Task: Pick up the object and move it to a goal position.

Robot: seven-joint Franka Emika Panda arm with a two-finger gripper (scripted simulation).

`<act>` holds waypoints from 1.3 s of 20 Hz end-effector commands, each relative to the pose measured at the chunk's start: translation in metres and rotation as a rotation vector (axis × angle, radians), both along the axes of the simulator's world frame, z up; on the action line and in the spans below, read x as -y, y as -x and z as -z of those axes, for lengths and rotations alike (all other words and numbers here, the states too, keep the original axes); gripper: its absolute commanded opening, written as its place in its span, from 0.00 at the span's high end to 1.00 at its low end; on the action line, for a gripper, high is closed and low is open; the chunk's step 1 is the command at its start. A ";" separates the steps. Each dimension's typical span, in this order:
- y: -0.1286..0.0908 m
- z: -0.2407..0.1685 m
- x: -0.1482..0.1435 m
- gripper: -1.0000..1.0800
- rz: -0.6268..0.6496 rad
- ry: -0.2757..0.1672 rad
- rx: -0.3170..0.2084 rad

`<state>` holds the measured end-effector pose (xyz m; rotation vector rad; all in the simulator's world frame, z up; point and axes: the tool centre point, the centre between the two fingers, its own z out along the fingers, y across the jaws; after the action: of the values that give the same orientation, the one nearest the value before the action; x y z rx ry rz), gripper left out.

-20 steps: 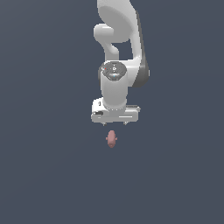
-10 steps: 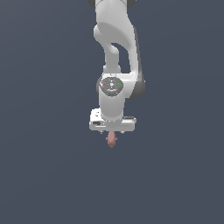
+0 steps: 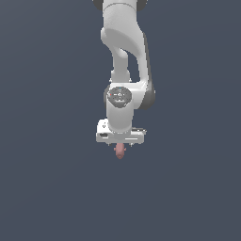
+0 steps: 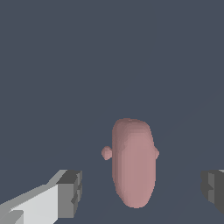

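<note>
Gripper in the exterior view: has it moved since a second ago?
Yes. The gripper has come down over the pinkish-brown object, which lies where it did; the gap between them is gone, and the open fingers flank it.

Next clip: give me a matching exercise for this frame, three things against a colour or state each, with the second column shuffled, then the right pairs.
Things:
1. gripper
2. lump
3. floor

Colour or state:
A. dark grey-blue, plain
B. pinkish-brown, oval, with small side bumps
C. open, one finger on each side of the lump, neither touching it

Pairs: 1-C, 2-B, 3-A

In the wrist view there is a clear gap between each finger and the lump. In the exterior view the lump's end pokes out below the white gripper body.
</note>
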<state>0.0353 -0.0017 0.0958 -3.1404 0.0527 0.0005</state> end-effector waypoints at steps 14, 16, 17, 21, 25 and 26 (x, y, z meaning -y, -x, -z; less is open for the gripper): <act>-0.001 0.045 0.000 1.00 0.001 0.001 0.000; -0.001 0.045 0.000 1.00 0.001 0.001 0.000; -0.001 0.045 0.000 1.00 0.001 0.001 0.000; -0.001 0.045 0.000 1.00 0.001 0.001 0.000; -0.001 0.044 0.000 1.00 0.001 0.001 0.000; 0.000 0.043 0.000 1.00 0.001 0.001 0.000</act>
<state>0.0358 -0.0020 0.0518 -3.1412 0.0545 0.0004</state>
